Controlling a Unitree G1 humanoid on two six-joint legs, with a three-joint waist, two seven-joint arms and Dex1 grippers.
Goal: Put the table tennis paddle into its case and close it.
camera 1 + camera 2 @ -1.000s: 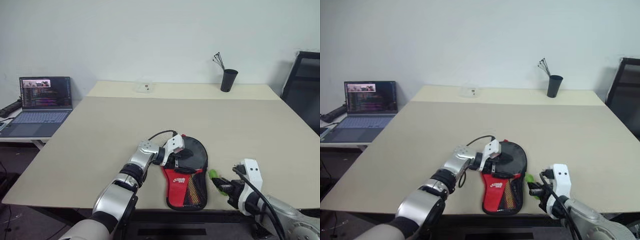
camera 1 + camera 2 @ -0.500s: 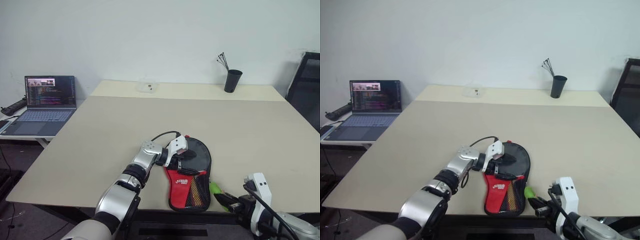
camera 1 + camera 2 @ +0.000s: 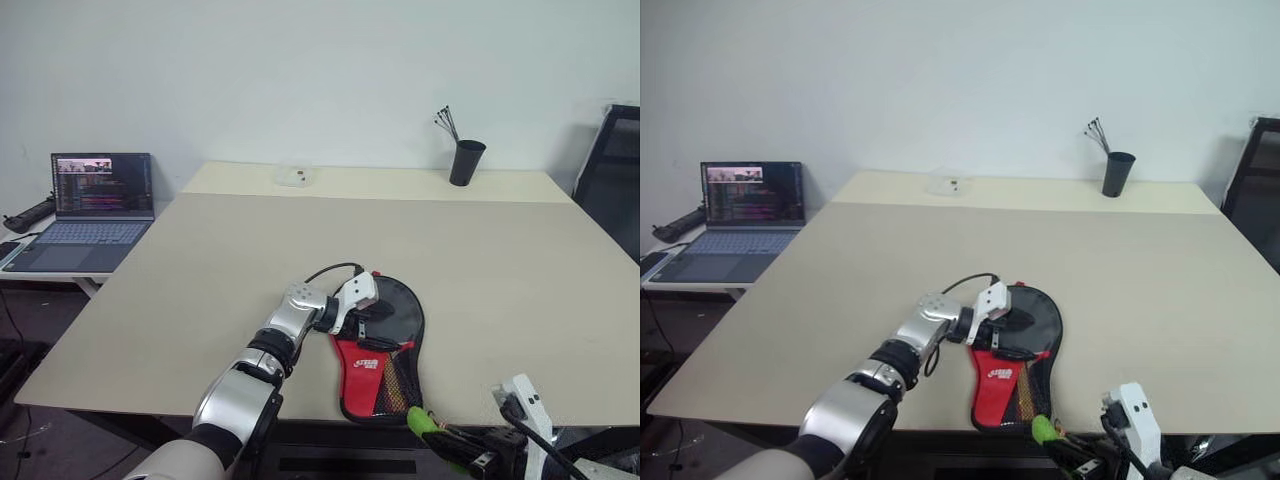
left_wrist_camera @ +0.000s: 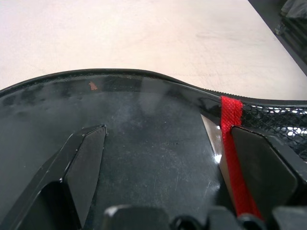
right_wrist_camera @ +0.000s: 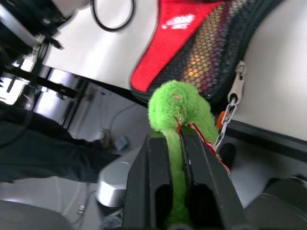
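The case (image 3: pixel 380 350) lay flat near the table's (image 3: pixel 520 270) front edge, round end away from the robot and red panel toward it, with the table tennis paddle evidently inside, since a glossy black face showed under the rim in the left wrist view. The left gripper (image 3: pixel 366 322) rested on the round upper part with its fingers (image 4: pixel 84 160) spread wide and pressing down on either side, apparently to pin the pouch while the zip was drawn. The right gripper (image 5: pixel 175 158) had its fingers clamped together on a fuzzy green tab (image 5: pixel 180 110), which seemed tied by a short cord to the zipper pull (image 5: pixel 235 93) at the case's bottom corner; gripping the tab rather than the small metal pull gave a surer hold. Compared with a second before, the right gripper and green tab had travelled from beside the case's right edge back to the front edge of the table, below the red panel, suggesting the zip was being dragged round, while the left gripper had stayed where it was.
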